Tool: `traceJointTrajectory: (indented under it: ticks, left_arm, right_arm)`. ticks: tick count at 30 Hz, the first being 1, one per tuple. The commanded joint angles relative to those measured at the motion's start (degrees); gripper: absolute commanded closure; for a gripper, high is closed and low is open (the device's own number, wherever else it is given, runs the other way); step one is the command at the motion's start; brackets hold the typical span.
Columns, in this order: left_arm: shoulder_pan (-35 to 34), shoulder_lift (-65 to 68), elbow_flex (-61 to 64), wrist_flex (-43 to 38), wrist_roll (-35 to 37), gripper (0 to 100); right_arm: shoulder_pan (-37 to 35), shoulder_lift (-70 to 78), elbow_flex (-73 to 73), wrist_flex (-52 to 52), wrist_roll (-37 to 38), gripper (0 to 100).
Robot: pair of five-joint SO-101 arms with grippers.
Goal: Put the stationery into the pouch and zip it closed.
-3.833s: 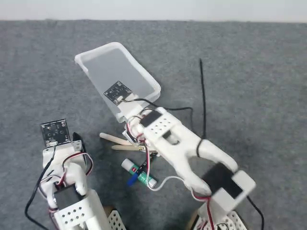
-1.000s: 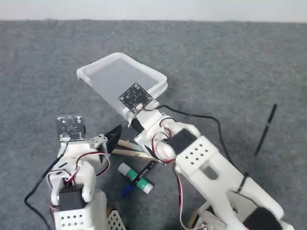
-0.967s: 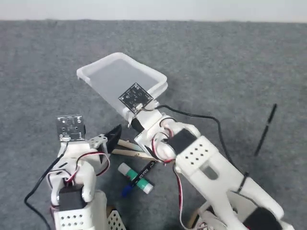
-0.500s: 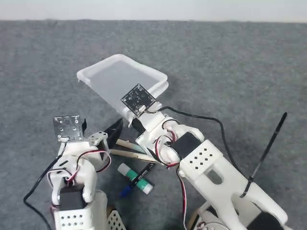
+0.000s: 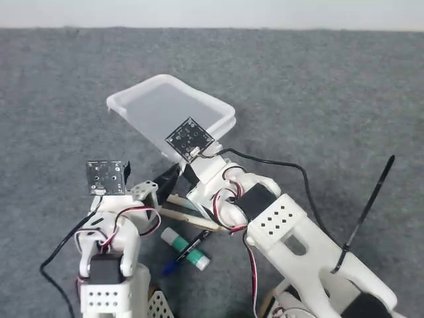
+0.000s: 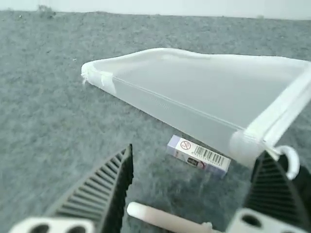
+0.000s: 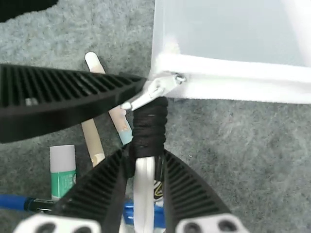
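From my console I see the translucent white zip pouch (image 5: 162,109) lying on the grey carpeted bench (image 5: 318,86). In the high view its long axis runs diagonally, from the far left down toward the arms. Its zippered short end (image 7: 228,77) faces the right arm. The right pincer (image 7: 146,158) is clamped shut on the white zipper pull wrapped in black cord (image 7: 148,126). That pull hangs off the metal slider (image 7: 163,85) at the corner of the mouth nearest the left arm. In the left wrist view that corner looks lifted off the carpet. A small white eraser with a barcode label (image 6: 204,158) lies flat just in front of it. The left pincer (image 6: 197,154) is spread wide and grips nothing; it sits low, facing the pouch's long side, with one black jaw just beside the slider. The rest of the stationery is outside the pouch, between the two arms. Two round, pale pen-like sticks (image 5: 192,217) lie almost parallel, running left to right, with their right ends passing under the right arm. Nearer the arm bases, a green-and-white glue stick (image 5: 185,249) lies on a diagonal. A black marker (image 5: 197,240) crosses over it, and the marker's blue end (image 5: 172,266) pokes out beside it.
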Motion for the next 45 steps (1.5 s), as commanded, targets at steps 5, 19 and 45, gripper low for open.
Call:
traceJointTrajectory:
  ticks: [5,19,45]
  left_arm:
    - [1.0,-1.3,0.7,-3.9,-1.1,67]
    - [0.9,-1.3,-5.2,6.9,-1.5,62]
    - [0.5,-1.3,-5.5,6.9,0.2,62]
  right_arm:
    - [-3.0,-4.1,-0.8,0.4,0.4,99.2]
    - [-0.8,-8.9,-0.8,1.5,2.1,99.2]
    - [-3.6,-20.1,3.5,3.8,5.5,99.2]
